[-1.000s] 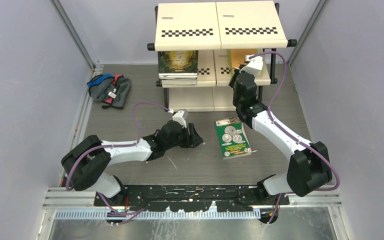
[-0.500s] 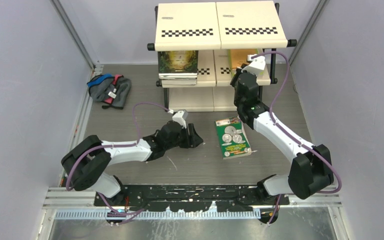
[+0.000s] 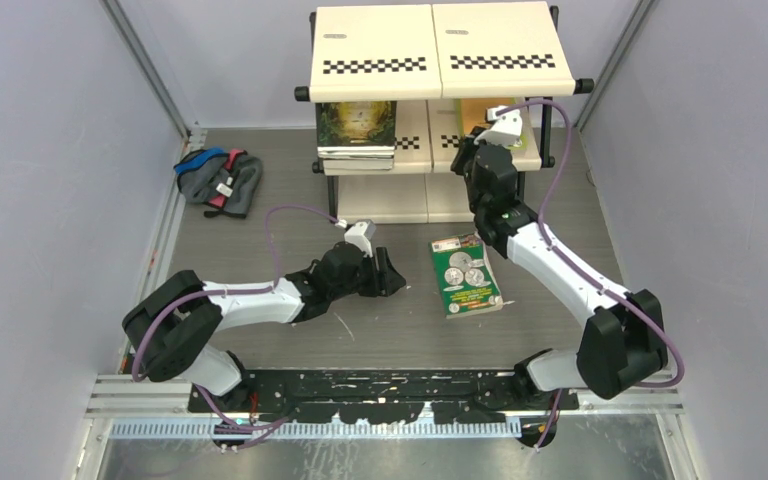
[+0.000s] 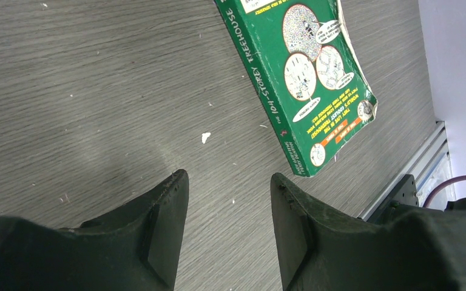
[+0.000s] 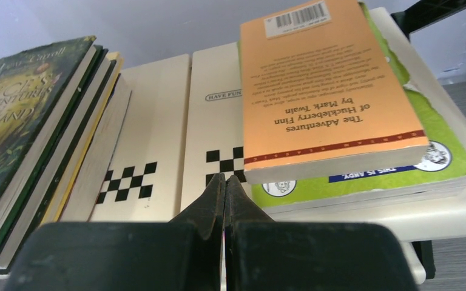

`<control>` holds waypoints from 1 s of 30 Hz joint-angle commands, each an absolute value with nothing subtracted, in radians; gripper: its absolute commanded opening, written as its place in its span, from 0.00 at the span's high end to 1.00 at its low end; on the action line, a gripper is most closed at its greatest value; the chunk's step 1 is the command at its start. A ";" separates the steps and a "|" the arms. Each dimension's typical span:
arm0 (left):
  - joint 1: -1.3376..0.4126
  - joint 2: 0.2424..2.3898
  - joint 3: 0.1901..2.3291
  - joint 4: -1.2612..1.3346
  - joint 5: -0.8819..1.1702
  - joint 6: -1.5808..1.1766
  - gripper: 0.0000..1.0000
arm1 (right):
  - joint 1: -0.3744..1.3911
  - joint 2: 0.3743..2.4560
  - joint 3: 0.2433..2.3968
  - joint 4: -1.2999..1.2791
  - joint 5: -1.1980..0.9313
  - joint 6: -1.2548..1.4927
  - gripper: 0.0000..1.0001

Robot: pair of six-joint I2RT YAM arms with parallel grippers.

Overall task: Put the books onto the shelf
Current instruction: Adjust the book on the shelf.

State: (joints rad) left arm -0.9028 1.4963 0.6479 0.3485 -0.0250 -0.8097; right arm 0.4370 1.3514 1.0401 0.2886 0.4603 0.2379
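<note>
A green book [image 3: 465,275] [image 4: 306,79] lies flat on the table, just right of my left gripper [image 3: 397,276] [image 4: 229,179], which is open and empty over bare table. On the shelf [image 3: 440,50], the middle tier's left side holds a stack of books [image 3: 356,128] [image 5: 30,139]. On that tier's right side an orange book [image 5: 324,91] rests on a lime green book [image 5: 400,173]. My right gripper [image 3: 467,152] [image 5: 224,179] is shut on nothing, its tips at the middle tier's front edge, just left of the orange book's near corner.
A grey-blue cloth bundle [image 3: 220,180] lies at the far left of the table. The shelf's black frame legs [image 3: 332,185] stand on the table. Grey walls close in both sides. A metal rail [image 3: 390,385] carries the arm bases.
My right gripper has shifted slightly left and closer to the shelf's middle tier. The left arm and the green book have not moved.
</note>
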 commanded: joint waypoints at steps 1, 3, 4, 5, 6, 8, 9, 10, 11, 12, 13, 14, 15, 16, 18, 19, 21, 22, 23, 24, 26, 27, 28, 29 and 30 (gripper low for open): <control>-0.897 1.470 0.643 0.398 -0.026 -0.810 0.48 | 0.445 1.369 1.086 0.319 0.410 0.249 0.99; -0.892 1.471 0.643 0.397 -0.025 -0.810 0.47 | 0.444 1.379 1.093 0.320 0.403 0.248 0.99; -0.892 1.476 0.645 0.398 -0.024 -0.810 0.47 | 0.445 1.383 1.096 0.322 0.401 0.248 0.99; -0.889 1.480 0.645 0.400 -0.021 -0.810 0.48 | 0.445 1.389 1.099 0.322 0.400 0.248 0.99; -0.888 1.483 0.647 0.401 -0.019 -0.810 0.48 | 0.445 1.395 1.104 0.320 0.400 0.247 0.99; -0.884 1.490 0.647 0.405 -0.014 -0.810 0.47 | 0.446 1.409 1.112 0.323 0.395 0.243 0.99; -0.882 1.492 0.648 0.406 -0.014 -0.810 0.48 | 0.445 1.415 1.112 0.329 0.392 0.241 0.99; -0.880 1.492 0.647 0.408 -0.014 -0.810 0.47 | 0.445 1.421 1.114 0.335 0.390 0.239 0.99; -0.878 1.493 0.647 0.408 -0.013 -0.810 0.48 | 0.446 1.429 1.115 0.343 0.387 0.236 0.99; -0.875 1.494 0.646 0.409 -0.012 -0.810 0.48 | 0.446 1.435 1.115 0.352 0.386 0.232 0.99; -0.872 1.497 0.647 0.412 -0.010 -0.810 0.47 | 0.445 1.442 1.117 0.358 0.386 0.229 0.99; -0.869 1.500 0.645 0.414 -0.009 -0.809 0.48 | 0.446 1.449 1.118 0.365 0.387 0.223 0.99; -0.866 1.503 0.644 0.415 -0.007 -0.809 0.48 | 0.445 1.457 1.119 0.373 0.390 0.219 0.99; -0.863 1.507 0.644 0.418 -0.006 -0.810 0.47 | 0.446 1.463 1.116 0.383 0.394 0.214 0.99; -0.857 1.517 0.644 0.425 -0.005 -0.811 0.48 | 0.446 1.468 1.110 0.400 0.403 0.205 0.99; -0.855 1.523 0.644 0.430 -0.005 -0.811 0.48 | 0.445 1.468 1.107 0.409 0.408 0.199 0.99; -0.852 1.535 0.645 0.438 0.021 -0.814 0.48 | 0.445 1.471 1.098 0.427 0.432 0.187 0.99; -0.850 1.540 0.646 0.441 0.027 -0.815 0.48 | 0.446 1.472 1.093 0.438 0.449 0.176 0.99; -0.849 1.545 0.646 0.444 0.031 -0.816 0.48 | 0.446 1.471 1.086 0.452 0.467 0.168 0.99; -0.848 1.547 0.645 0.445 0.033 -0.817 0.48 | 0.445 1.471 1.081 0.460 0.486 0.162 0.99; -0.845 1.549 0.643 0.450 0.035 -0.818 0.48 | 0.446 1.469 1.075 0.468 0.511 0.152 0.99; -0.844 1.550 0.642 0.452 0.036 -0.819 0.48 | 0.446 1.467 1.072 0.471 0.520 0.151 0.99; -0.844 1.551 0.642 0.452 0.036 -0.819 0.48 | 0.446 1.467 1.072 0.470 0.528 0.149 0.99; -0.844 1.550 0.643 0.454 0.037 -0.819 0.48 | 0.446 1.467 1.075 0.465 0.536 0.149 0.99; -0.844 1.552 0.643 0.454 0.037 -0.820 0.48 | 0.446 1.468 1.075 0.461 0.541 0.147 0.99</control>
State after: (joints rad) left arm -0.8486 1.5494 0.6464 0.3786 0.0204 -0.8120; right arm 0.4393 1.4822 1.0676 0.3946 0.4755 0.1787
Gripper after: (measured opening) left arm 0.525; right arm 0.031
